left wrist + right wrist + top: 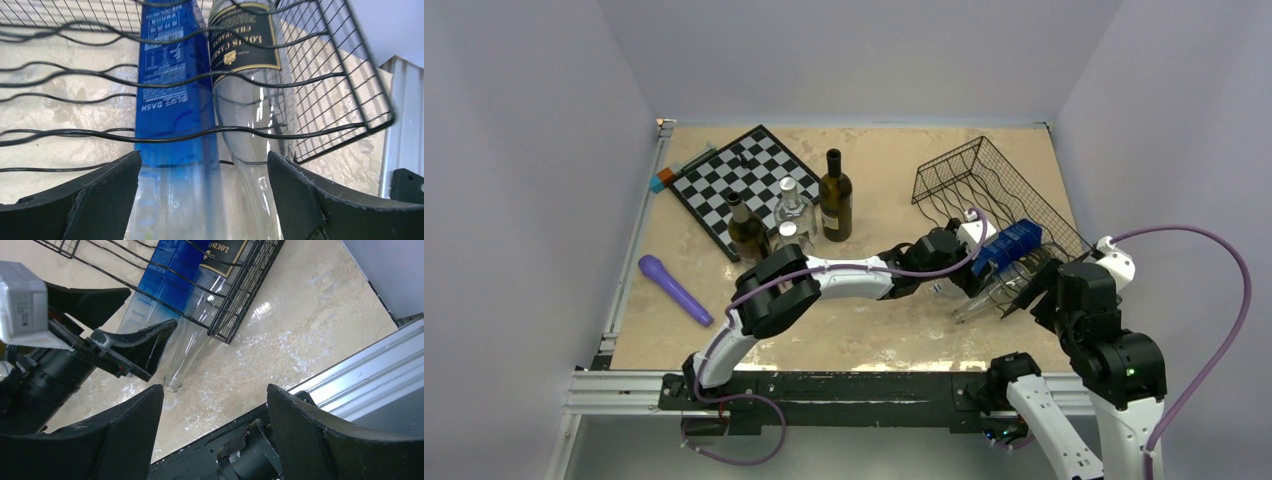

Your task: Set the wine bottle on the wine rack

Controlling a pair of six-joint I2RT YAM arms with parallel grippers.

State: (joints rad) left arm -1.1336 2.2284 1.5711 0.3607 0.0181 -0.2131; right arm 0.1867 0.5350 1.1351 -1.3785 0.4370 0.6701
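Observation:
The black wire wine rack (984,180) lies at the right back of the table. Two bottles lie side by side in its near end: a wine bottle with a blue label (170,90) and a clear one with a black label (245,45), whose neck (172,382) reaches out onto the table. My left gripper (205,195) is open wide, its fingers (100,195) standing on either side of the bottles' clear lower parts without pinching them. My right gripper (215,425) hangs open and holds nothing, just right of the rack's near corner (220,335).
A chessboard (744,185) sits at the back left. Beside it stand two dark bottles (835,200) and clear glass bottles (792,205). A purple handle-shaped object (674,290) lies near the left rail. The table's metal front rail (360,370) runs along its near edge.

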